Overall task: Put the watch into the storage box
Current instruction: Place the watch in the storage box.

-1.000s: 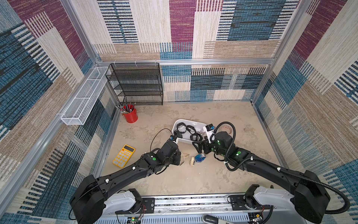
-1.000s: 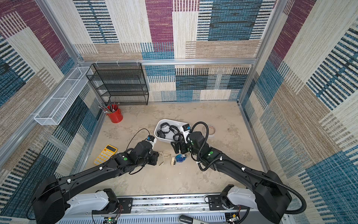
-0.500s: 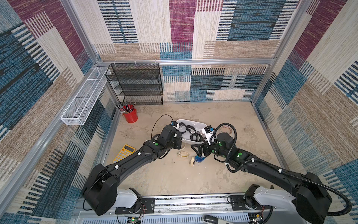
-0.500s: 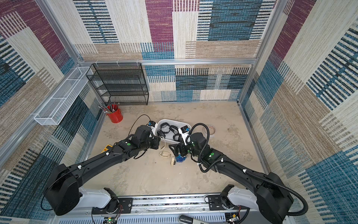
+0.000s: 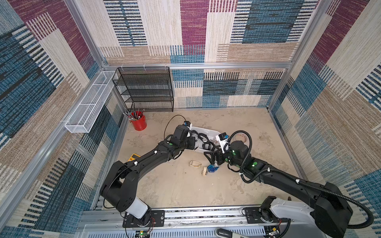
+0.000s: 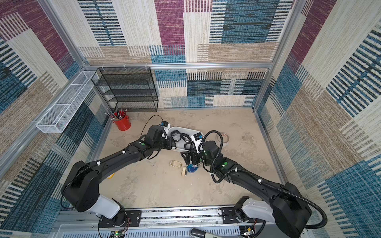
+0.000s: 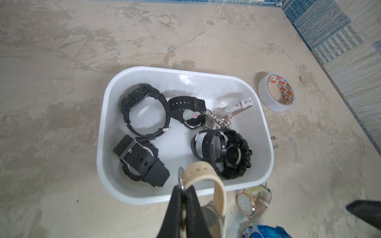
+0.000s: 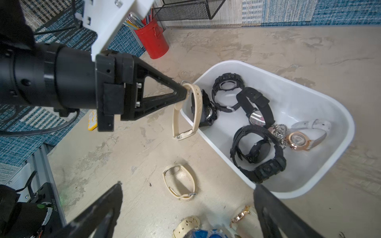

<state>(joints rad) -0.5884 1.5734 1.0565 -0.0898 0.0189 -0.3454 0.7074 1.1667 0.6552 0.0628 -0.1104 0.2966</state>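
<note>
Cream watch (image 7: pixel 200 169) by its strap in tight-closed left gripper (image 7: pixel 184 190), at storage box (image 7: pixel 99 131) rim

Most of yellow calculator (image 5: pixel 132 157) hidden behind left arm (image 5: pixel 148 159), blue watch (image 8: pixel 204 234) cut off at edge

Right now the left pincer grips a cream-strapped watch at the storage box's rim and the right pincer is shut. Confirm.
Not shut: the right wrist view shows the right pincer open, jaws wide. The left pincer does grip the cream-strapped watch at the rim of the storage box.
</note>
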